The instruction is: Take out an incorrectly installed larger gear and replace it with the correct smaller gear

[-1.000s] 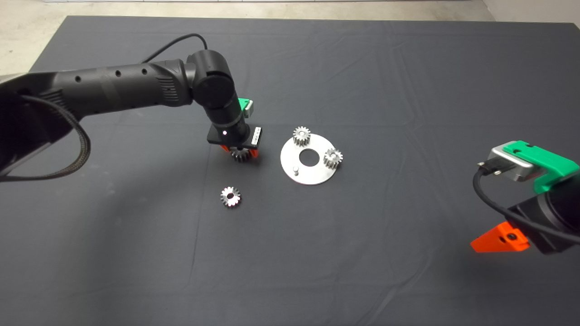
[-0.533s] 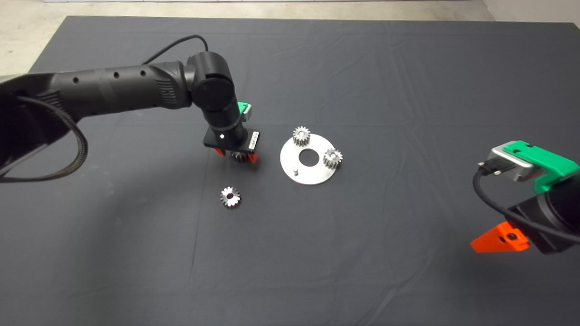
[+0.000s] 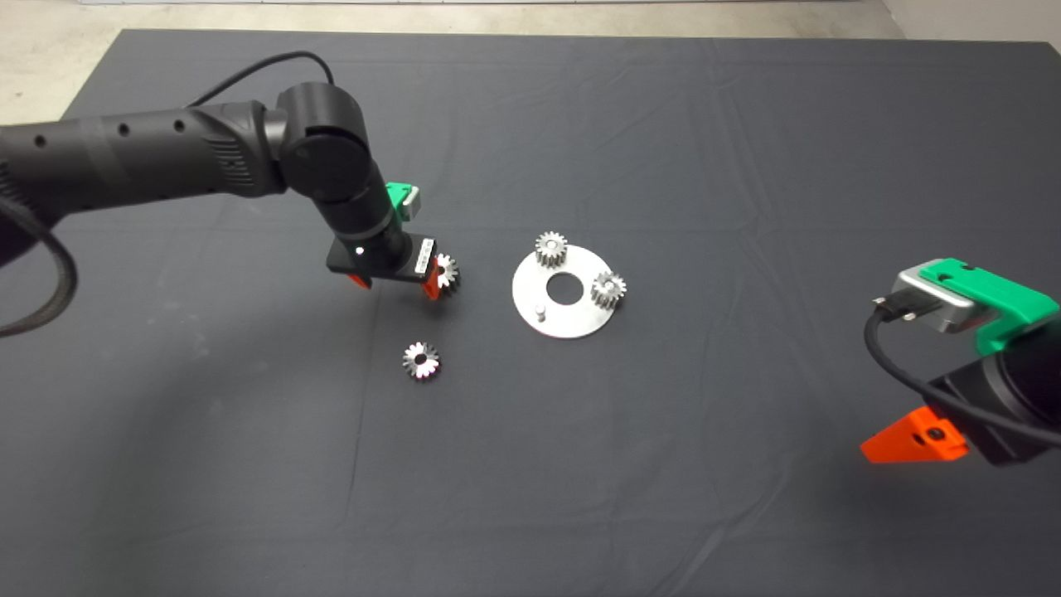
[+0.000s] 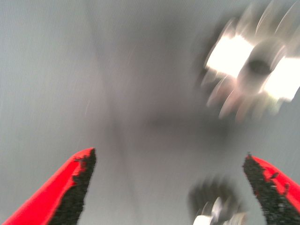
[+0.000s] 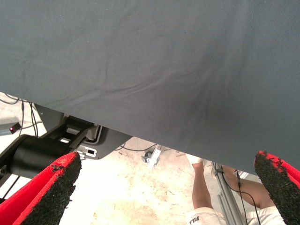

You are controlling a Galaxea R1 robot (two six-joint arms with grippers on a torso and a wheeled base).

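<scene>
My left gripper (image 3: 394, 283) hovers over the dark mat (image 3: 663, 456) with its red fingers spread wide and empty, the shiny fine-toothed larger steel gear (image 3: 447, 274) lying just beside its right finger. The chunky-toothed smaller steel gear (image 3: 422, 360) lies nearby on the mat, apart from the round steel plate (image 3: 564, 319), which carries two small mounted gears (image 3: 551, 248) and one bare pin (image 3: 540, 312). My right gripper (image 5: 164, 187) waits at the mat's right edge, fingers wide apart.
</scene>
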